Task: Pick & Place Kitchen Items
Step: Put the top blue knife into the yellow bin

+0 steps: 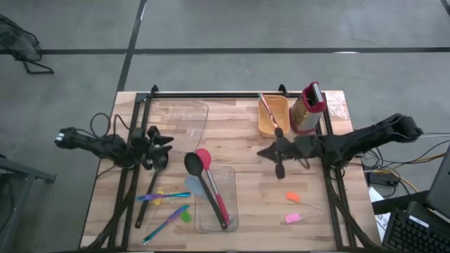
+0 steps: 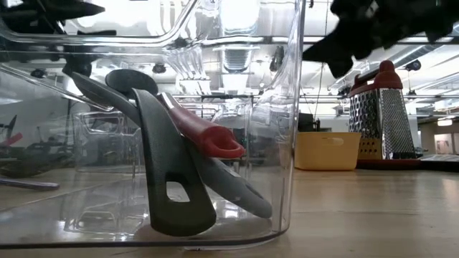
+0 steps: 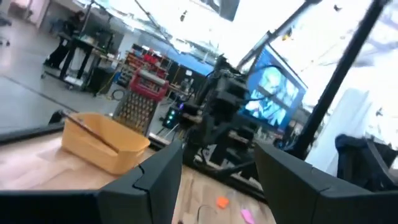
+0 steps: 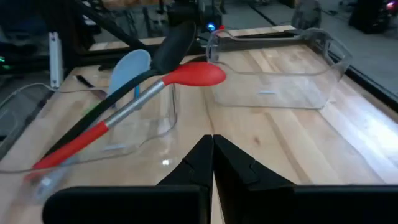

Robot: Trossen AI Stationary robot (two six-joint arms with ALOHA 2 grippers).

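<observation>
My right gripper (image 1: 279, 169) empty, fingers together, over bare surface (image 1: 302, 232). Red spoon (image 1: 211, 184), black spoon (image 1: 199, 179) in clear bin (image 1: 232, 176) beside it, toward left gripper (image 1: 156, 158), fingers apart.

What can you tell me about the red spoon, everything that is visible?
The red spoon has a smooth oval red bowl, a grey, metal-looking middle shaft and a red grip at the handle end. It lies slanted in the clear bin, handle end down inside and bowl sticking out over the rim. It rests against the black spoon and light-blue spoon. No hand touches it.
</observation>
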